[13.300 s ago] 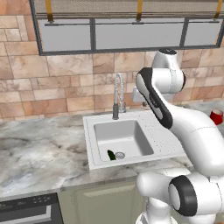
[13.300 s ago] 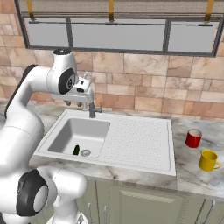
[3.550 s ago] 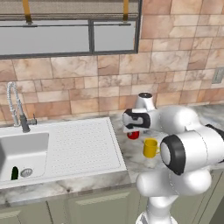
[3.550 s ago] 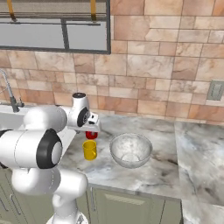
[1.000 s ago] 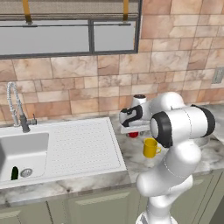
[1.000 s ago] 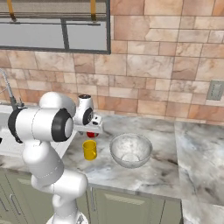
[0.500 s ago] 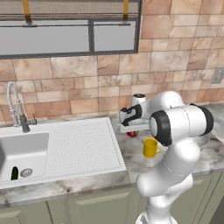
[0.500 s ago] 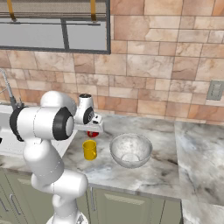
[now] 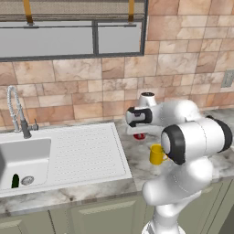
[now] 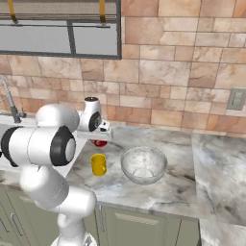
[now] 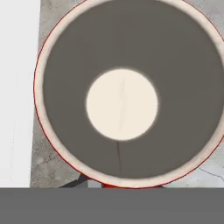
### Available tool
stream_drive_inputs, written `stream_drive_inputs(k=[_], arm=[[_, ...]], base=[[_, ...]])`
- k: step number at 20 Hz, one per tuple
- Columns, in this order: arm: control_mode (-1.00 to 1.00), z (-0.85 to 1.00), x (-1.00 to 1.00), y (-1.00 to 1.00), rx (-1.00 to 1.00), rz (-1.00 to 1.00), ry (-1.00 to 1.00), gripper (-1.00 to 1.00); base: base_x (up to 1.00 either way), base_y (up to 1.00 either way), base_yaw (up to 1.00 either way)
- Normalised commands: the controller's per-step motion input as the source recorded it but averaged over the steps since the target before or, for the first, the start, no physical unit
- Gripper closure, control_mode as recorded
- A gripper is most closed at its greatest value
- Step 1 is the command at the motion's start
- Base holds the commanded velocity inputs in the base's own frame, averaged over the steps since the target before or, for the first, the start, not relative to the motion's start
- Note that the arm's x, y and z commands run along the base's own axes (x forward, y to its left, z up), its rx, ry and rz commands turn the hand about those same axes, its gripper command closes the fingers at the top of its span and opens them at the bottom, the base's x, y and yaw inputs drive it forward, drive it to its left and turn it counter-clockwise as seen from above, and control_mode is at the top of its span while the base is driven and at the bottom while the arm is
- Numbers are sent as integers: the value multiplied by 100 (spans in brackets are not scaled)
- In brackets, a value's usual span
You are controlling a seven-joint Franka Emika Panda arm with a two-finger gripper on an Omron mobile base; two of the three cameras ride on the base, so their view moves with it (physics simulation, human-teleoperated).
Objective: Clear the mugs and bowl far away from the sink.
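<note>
White sink (image 9: 55,155) lies well left; beside its drainboard the gripper (image 9: 138,132) holds the red mug (image 9: 140,135) just above the worktop (image 10: 182,187). Lift straight up, then carry rightward, clearing the yellow mug (image 10: 98,164) and bowl (image 10: 143,165).

Base views flank the counter (image 10: 158,192) — hand view looks straight down, close.
</note>
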Motion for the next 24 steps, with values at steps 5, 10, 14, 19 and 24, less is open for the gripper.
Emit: stream_drive_inputs(k=[5,10,14,19,24], arm=[[-100,100,-26,-1,-3,3,-10,100],[-100,100,-61,-1,0,5,0,100],[-100,100,-100,-4,4,2,0,100],[-100,82,-99,0,0,0,-21,100],[-100,77,-84,-1,0,0,-18,100]], base=[[0,0,0],[0,0,0],[0,0,0],[0,0,0],[0,0,0]])
